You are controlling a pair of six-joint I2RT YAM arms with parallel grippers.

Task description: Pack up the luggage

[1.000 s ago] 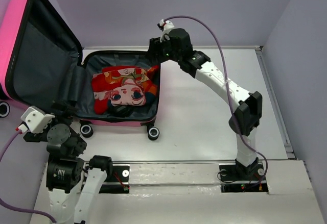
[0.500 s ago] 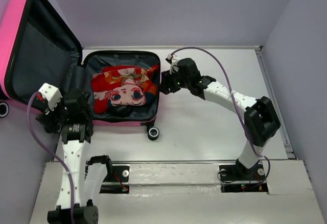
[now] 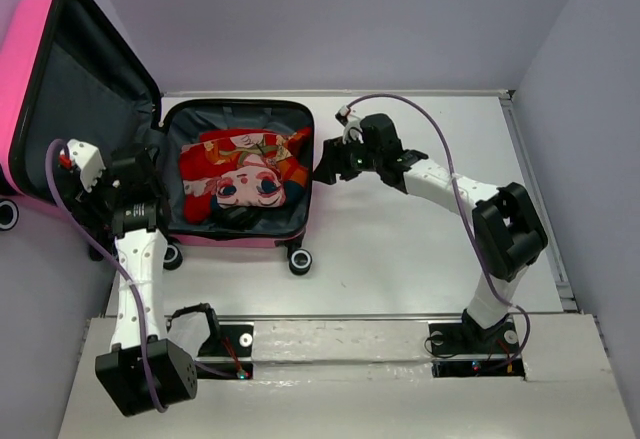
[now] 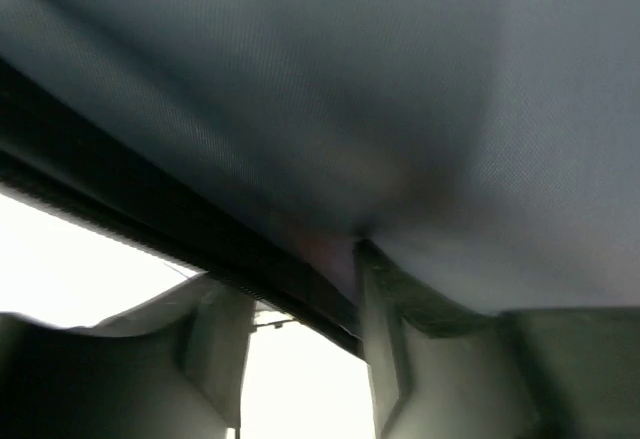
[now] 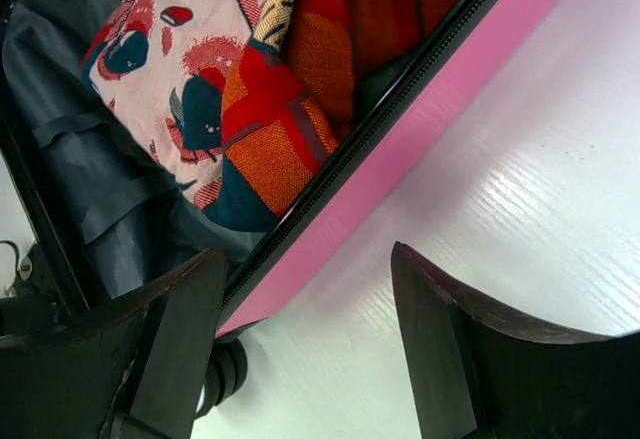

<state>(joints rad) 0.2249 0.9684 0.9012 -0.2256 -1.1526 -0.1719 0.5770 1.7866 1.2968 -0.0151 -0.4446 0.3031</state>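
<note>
So the pink luggage point(image 3: 28, 89) is lying open at the far left corner of the worktop point(image 3: 420, 259). Its base is flat on the surface, and the lid is propped up and leans out past the left edge, showing the dark grey lining. There's a red patterned cloth point(image 3: 245, 174) with a cartoon face sitting in the base. One of the little black wheels point(image 3: 300, 261) pokes out at the near side.

The left gripper point(image 3: 79, 210) is up against the lower part of the lid. In its wrist view the fingers point(image 4: 385, 359) are apart, with the black zipper rim running across just past them and one tip touching the lining.

The right gripper point(image 3: 322, 167) is just beside the base's right wall. Its pincer is spread wide, and the wrist camera shows the pink wall between the fingers point(image 5: 180, 339). It's not clamped on anything.
</note>
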